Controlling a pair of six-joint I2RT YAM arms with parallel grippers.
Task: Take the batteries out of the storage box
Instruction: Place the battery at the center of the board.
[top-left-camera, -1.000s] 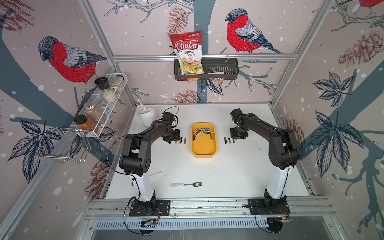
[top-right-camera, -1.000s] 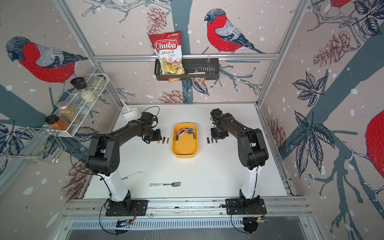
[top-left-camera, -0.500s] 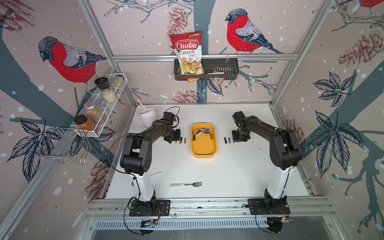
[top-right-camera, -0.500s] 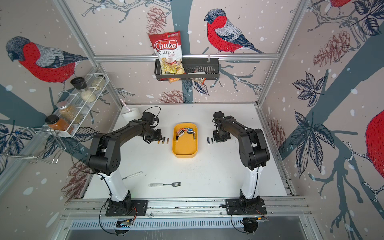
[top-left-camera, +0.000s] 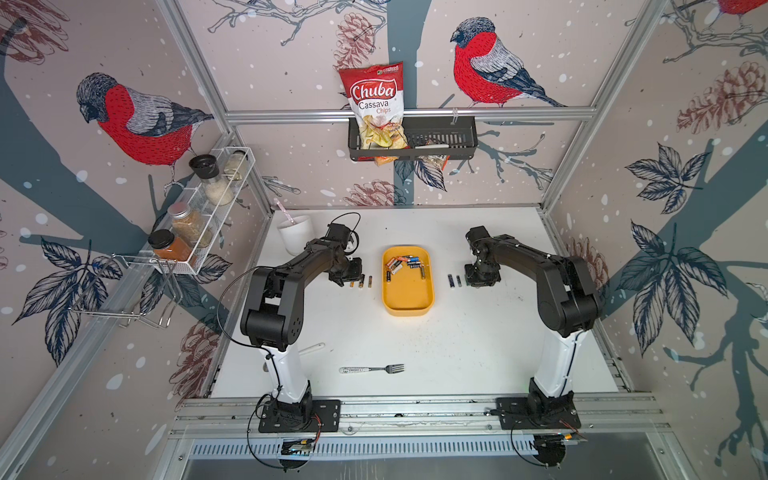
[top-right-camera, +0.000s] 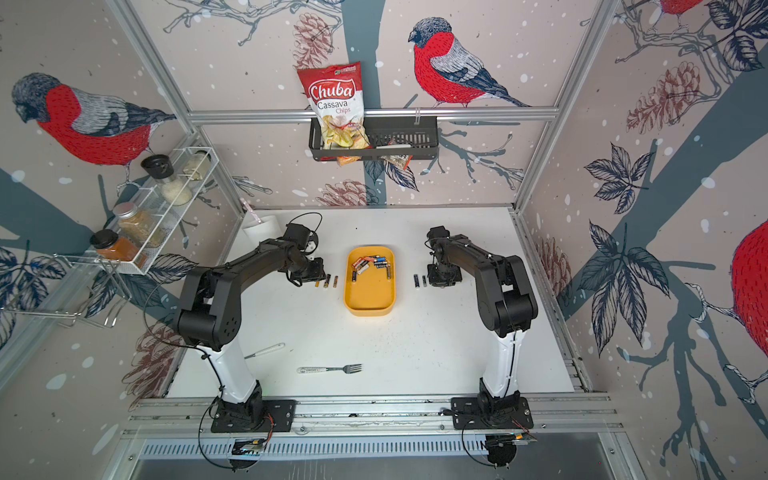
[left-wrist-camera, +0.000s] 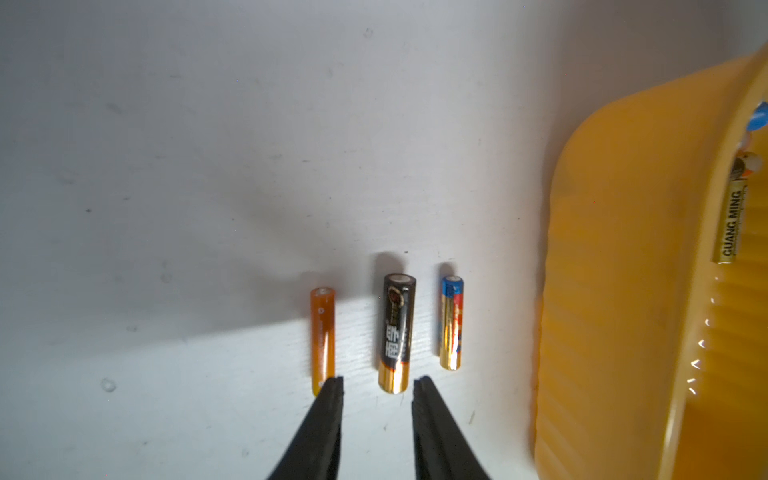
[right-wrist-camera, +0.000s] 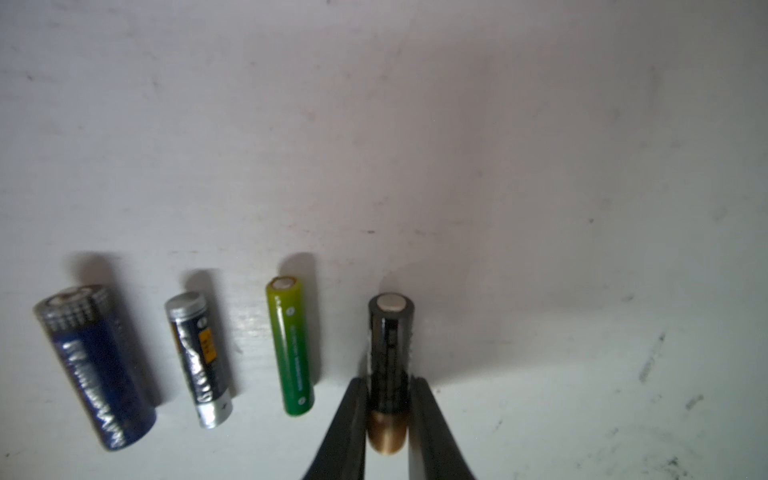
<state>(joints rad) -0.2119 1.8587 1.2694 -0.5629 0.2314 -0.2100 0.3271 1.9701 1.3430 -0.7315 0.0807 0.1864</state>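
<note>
The yellow storage box (top-left-camera: 407, 299) sits mid-table, with several batteries (top-left-camera: 405, 264) piled at its far end. My left gripper (left-wrist-camera: 377, 384) is open, low over the table left of the box. Ahead of its tips lie an orange battery (left-wrist-camera: 323, 332), a black-and-gold battery (left-wrist-camera: 397, 332) and a blue-and-gold battery (left-wrist-camera: 451, 324); nothing is between the fingers. My right gripper (right-wrist-camera: 388, 384) is shut on a black-and-gold battery (right-wrist-camera: 390, 345), down at the table right of the box. Beside it lie a green battery (right-wrist-camera: 291, 345), a silver-black one (right-wrist-camera: 199, 357) and a blue one (right-wrist-camera: 95, 365).
A fork (top-left-camera: 372, 369) lies near the front of the table, and a white-handled utensil (top-left-camera: 311, 348) lies by the left arm's base. A white cup (top-left-camera: 295, 235) stands at the back left. A spice rack (top-left-camera: 199, 216) and a wall basket (top-left-camera: 411, 139) hang above the table.
My right gripper has shifted slightly to the right, away from the box, with the battery in it. The left arm has hardly moved.
</note>
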